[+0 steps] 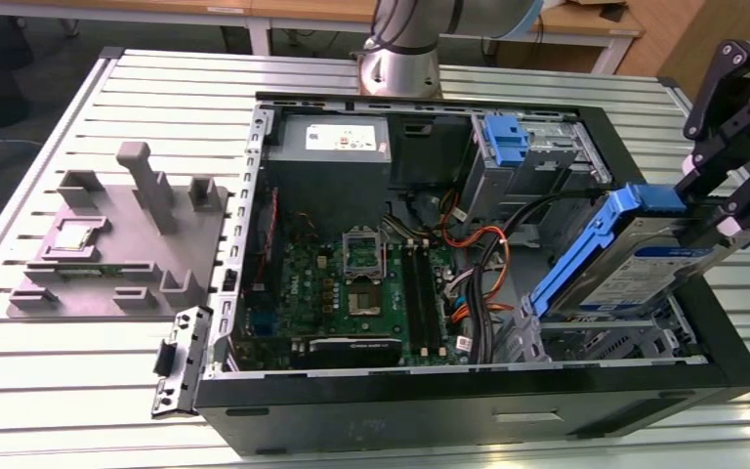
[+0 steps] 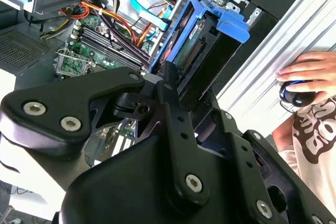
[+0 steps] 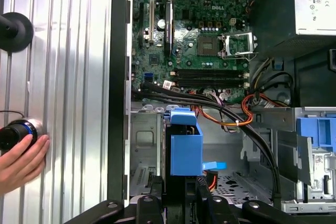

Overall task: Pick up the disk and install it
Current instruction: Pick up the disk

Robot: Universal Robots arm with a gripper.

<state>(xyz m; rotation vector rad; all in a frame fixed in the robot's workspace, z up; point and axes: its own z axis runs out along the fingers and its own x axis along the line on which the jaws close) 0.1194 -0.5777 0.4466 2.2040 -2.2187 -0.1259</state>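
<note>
You're in the install step. Your claw (image 1: 721,210) is clamped on the upper end of the disk (image 1: 636,256). The disk hangs tilted, its lower end dipping inside the case (image 1: 479,401) along the case's edge on the exterior view's right. Seating it, I judge, calls for squaring it with the bay below. The wrist is over that edge, pointing almost straight down.
</note>
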